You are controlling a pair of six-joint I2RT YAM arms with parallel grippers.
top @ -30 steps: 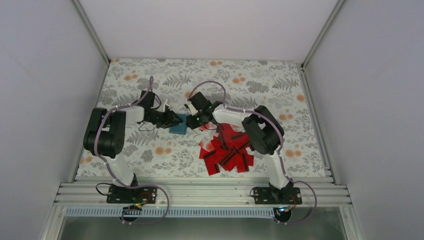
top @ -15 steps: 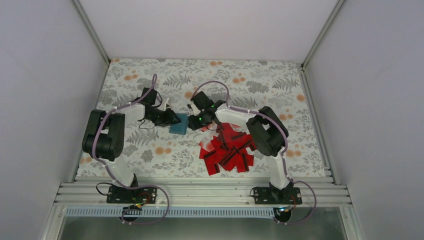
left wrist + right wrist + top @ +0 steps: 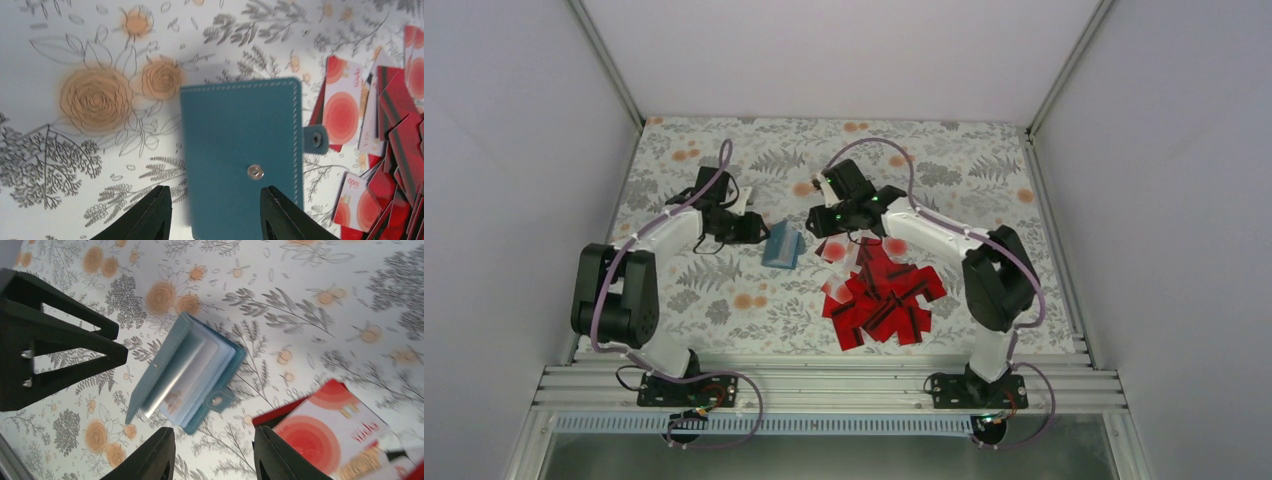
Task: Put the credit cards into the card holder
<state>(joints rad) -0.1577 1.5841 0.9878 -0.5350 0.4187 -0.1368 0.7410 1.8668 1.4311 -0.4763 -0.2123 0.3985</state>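
Our left gripper (image 3: 215, 196) stands with its jaws spread and clasps nothing. The card holder (image 3: 240, 150) lies just ahead, and its near edge runs between the fingers before the frame cuts it off. Our right gripper (image 3: 214, 435) is also released and empty. The holder sits ahead of its jaws, half open, and we cannot make out what its clear pockets contain. The credit cards (image 3: 325, 440) lie to the right of these jaws, mostly cut off.
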